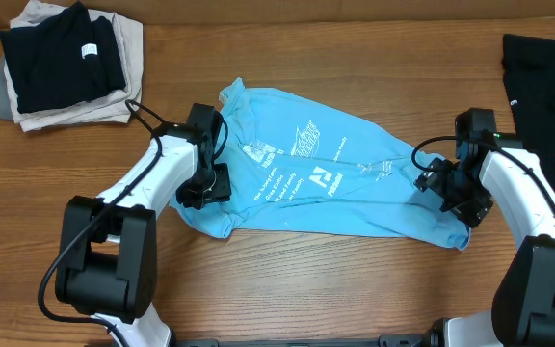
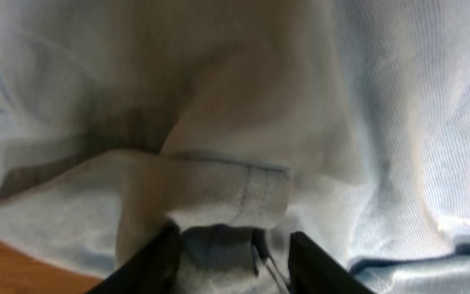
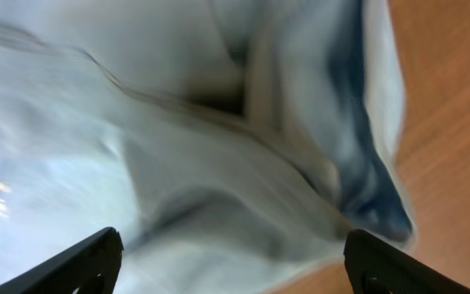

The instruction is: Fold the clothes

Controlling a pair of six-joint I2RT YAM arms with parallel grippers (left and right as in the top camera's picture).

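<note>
The clothes are a light sky-blue T-shirt (image 1: 326, 183) lying crumpled across the middle of the table, small white print facing up. My left gripper (image 1: 203, 185) sits at the shirt's left edge. In the left wrist view its fingers (image 2: 157, 261) stand partly apart with a hemmed fold of the shirt (image 2: 219, 192) bunched between them, and a gap shows beside the right finger, and it is closing (image 2: 233, 261). My right gripper (image 1: 448, 188) hovers over the shirt's right end. It is wide open (image 3: 233, 261) above the blurred cloth (image 3: 137, 163), with nothing pinched.
A stack of folded clothes (image 1: 61, 58), black on beige, lies at the back left. A black garment (image 1: 547, 77) lies at the right edge. Bare wooden table (image 1: 355, 289) shows in front of the shirt.
</note>
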